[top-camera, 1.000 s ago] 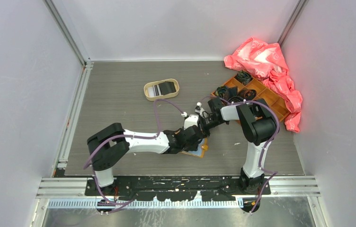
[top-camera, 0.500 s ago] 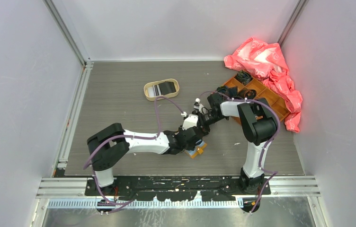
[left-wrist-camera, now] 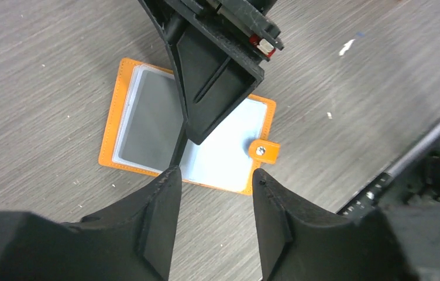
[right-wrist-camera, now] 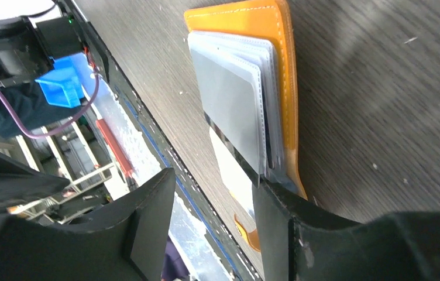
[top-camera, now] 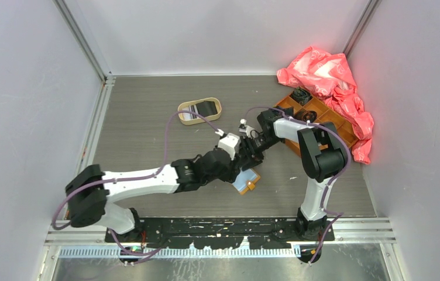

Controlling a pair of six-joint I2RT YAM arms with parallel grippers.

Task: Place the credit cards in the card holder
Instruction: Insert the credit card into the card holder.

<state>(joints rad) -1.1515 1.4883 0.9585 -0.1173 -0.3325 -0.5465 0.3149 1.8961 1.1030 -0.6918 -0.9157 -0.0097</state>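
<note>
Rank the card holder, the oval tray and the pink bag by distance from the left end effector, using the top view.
1. card holder, just below the left end effector, table centre.
2. oval tray, farther back, to the left.
3. pink bag, far right corner.

We see the card holder [left-wrist-camera: 141, 129] in orange with pale stitching, its sleeves grey and pale blue, its orange tab [left-wrist-camera: 267, 153] set with a silver snap, on a table [top-camera: 141, 117] of grey wood grain. The tan tray [top-camera: 200, 99] shows a black card [top-camera: 207, 108] and a pale card [top-camera: 186, 116]; the bag [top-camera: 329, 76] is pink-red, the box [top-camera: 330, 119] orange with black contents. The left arm [top-camera: 141, 181] and right arm [top-camera: 310, 196] are white and black, with purple cables [top-camera: 172, 119].
</note>
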